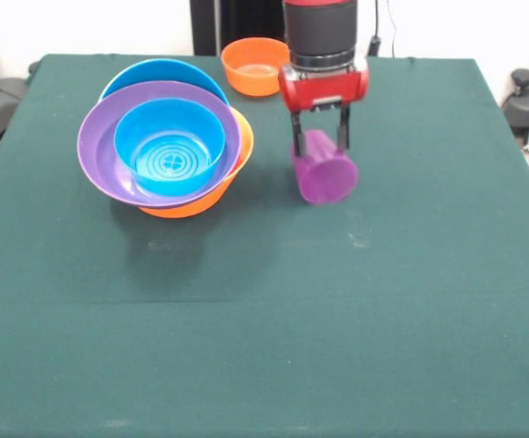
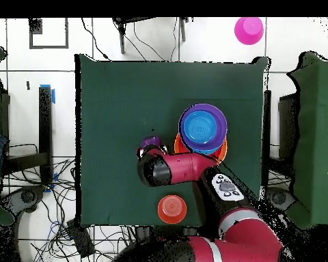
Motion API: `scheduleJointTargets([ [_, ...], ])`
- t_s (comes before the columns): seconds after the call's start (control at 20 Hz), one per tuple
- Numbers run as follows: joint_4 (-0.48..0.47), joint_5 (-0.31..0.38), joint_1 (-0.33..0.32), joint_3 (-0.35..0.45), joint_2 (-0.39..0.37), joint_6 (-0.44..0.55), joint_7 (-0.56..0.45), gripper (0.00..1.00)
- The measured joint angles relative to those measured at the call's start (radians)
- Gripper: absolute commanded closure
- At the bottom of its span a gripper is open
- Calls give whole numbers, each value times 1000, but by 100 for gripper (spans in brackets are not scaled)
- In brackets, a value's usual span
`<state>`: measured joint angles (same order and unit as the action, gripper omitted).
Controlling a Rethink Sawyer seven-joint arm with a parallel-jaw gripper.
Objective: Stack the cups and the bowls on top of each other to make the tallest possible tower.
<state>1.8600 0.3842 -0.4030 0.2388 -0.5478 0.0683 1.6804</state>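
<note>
Purple cup (image 1: 324,176) tilted between fingers of gripper (image 1: 320,139), clamped; tower (image 1: 166,149) beside.

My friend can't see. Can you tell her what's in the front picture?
A red and black robot gripper holds a purple cup above a green table. Left of it is a pile of bowls with a small blue bowl on top, and a small orange bowl sits behind.

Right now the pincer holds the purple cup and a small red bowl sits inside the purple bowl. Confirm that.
Not quite: the front view shows a small blue bowl inside the purple bowl, not a red one. The pincer does hold the purple cup.
</note>
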Motion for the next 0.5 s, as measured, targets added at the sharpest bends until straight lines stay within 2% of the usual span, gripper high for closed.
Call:
scheduleJointTargets([
  [0.05,-23,10,3,-1,18,-86,0,0],
  [0.25,-79,20,4,0,68,-241,0,0],
  [0.5,-188,22,18,-16,172,-488,0,0],
])
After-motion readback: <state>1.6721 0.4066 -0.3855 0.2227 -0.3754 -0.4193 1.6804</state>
